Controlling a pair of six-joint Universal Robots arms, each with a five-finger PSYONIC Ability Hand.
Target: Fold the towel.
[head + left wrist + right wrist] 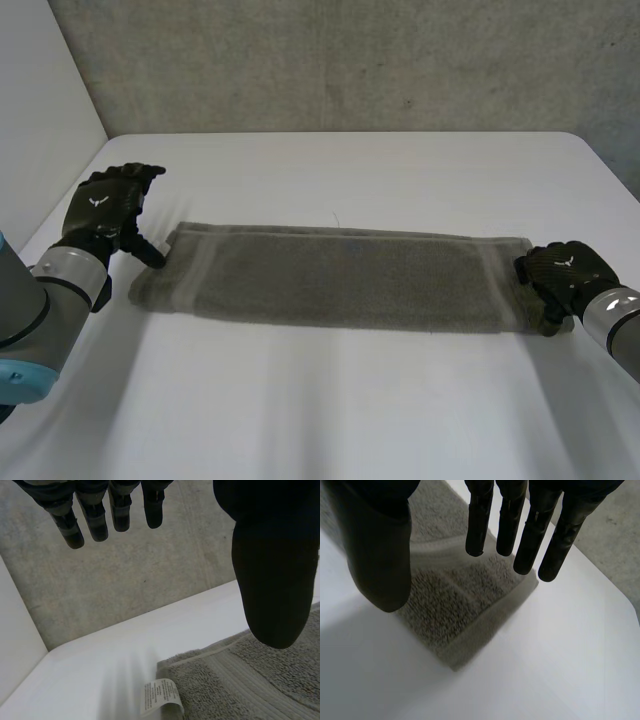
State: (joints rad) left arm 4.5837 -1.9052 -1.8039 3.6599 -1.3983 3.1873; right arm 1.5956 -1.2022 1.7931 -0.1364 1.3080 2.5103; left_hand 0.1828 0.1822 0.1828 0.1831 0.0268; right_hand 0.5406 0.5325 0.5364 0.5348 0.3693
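Grey towel, long folded strip, flat on table

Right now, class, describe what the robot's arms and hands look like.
Left robot hand and right robot hand: black, a small white emblem on each back. Silver wrist cuffs, grey arms; light-blue cap on the left arm.

A smooth white rectangular table stands before a rough, mottled grey concrete wall. A plain white flat panel runs along the table's left side to the wall. Soft light lays faint shadows on the tabletop.
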